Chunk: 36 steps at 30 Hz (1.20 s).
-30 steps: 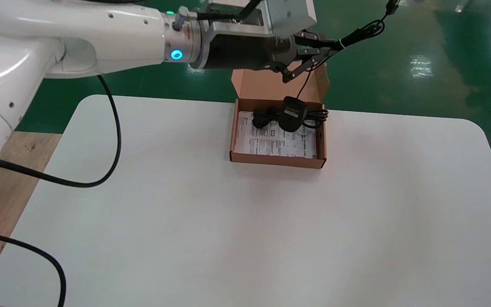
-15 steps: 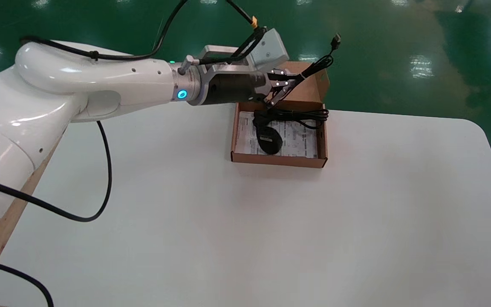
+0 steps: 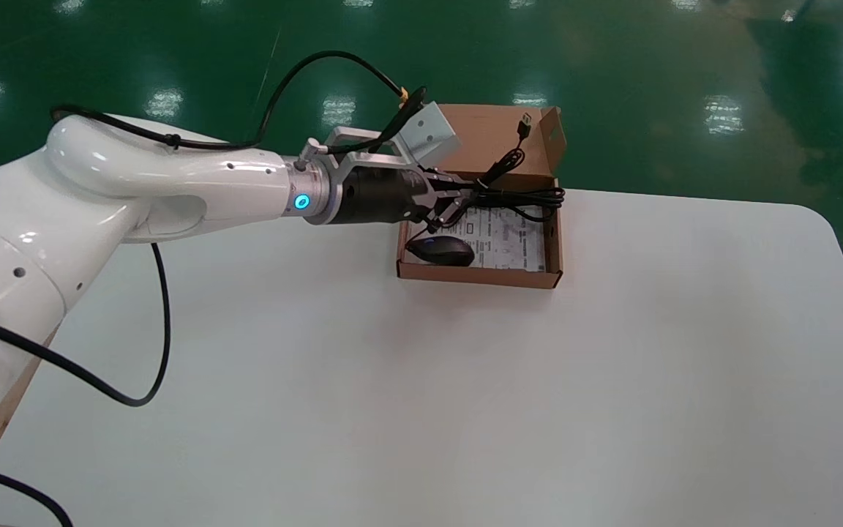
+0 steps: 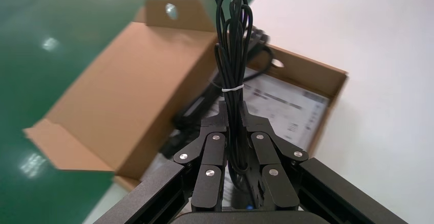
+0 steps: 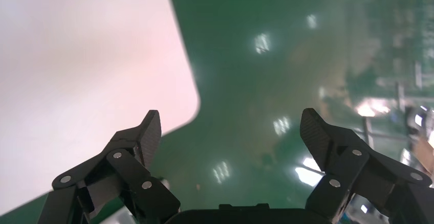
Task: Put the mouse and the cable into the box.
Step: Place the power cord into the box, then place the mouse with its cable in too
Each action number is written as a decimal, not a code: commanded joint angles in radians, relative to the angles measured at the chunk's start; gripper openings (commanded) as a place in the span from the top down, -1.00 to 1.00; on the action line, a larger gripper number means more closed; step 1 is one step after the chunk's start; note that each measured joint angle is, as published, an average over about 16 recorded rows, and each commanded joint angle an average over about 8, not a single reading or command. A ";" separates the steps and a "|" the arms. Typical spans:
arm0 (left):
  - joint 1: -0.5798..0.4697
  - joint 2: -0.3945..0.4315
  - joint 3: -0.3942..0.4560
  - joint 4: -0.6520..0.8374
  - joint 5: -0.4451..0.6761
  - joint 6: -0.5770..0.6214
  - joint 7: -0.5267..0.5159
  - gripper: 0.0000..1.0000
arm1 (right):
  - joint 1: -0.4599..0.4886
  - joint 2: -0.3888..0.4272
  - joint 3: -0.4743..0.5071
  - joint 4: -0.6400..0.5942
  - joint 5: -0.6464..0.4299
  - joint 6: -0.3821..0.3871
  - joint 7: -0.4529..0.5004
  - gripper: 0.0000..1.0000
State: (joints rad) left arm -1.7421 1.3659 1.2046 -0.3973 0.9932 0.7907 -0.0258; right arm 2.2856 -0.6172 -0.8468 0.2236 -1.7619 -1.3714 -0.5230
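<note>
My left gripper (image 3: 452, 200) clamps the cable (image 3: 531, 195) over the box (image 3: 480, 277), upper centre; mouse (image 3: 442, 250) apparently inside; right gripper (image 5: 230, 116) spread wide.

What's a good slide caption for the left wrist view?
Left gripper, jaws shut on the bundled cable, over the open box.

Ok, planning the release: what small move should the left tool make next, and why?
Probably lower slightly and open: the left tool is shut on the cable above the box, with the mouse already lying inside. The right tool hangs open beyond the table.
</note>
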 commanded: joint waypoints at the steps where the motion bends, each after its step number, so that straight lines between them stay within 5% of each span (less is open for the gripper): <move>1: 0.003 -0.001 0.016 -0.004 -0.003 0.006 -0.013 1.00 | 0.004 0.014 -0.004 0.026 -0.003 -0.044 0.014 -1.00; 10: 0.019 -0.001 0.073 -0.031 -0.006 0.002 -0.024 1.00 | 0.007 0.099 -0.025 0.207 -0.038 -0.134 0.111 -1.00; 21: 0.015 0.000 0.111 -0.056 -0.026 -0.072 -0.035 0.95 | -0.091 0.188 -0.041 0.486 -0.050 -0.113 0.316 -1.00; 29: 0.012 0.000 0.133 -0.068 -0.032 -0.114 -0.032 -0.88 | -0.176 0.232 -0.031 0.652 -0.020 -0.022 0.464 -1.00; 30: 0.013 -0.001 0.134 -0.069 -0.032 -0.116 -0.032 -1.00 | -0.180 0.234 -0.030 0.659 -0.018 -0.018 0.469 -1.00; 36: 0.013 0.000 0.135 -0.070 -0.033 -0.118 -0.032 -1.00 | -0.185 0.237 -0.027 0.663 -0.014 -0.011 0.469 -1.00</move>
State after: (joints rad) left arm -1.7295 1.3654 1.3393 -0.4668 0.9609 0.6733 -0.0573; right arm 2.1028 -0.3813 -0.8748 0.8847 -1.7774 -1.3849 -0.0530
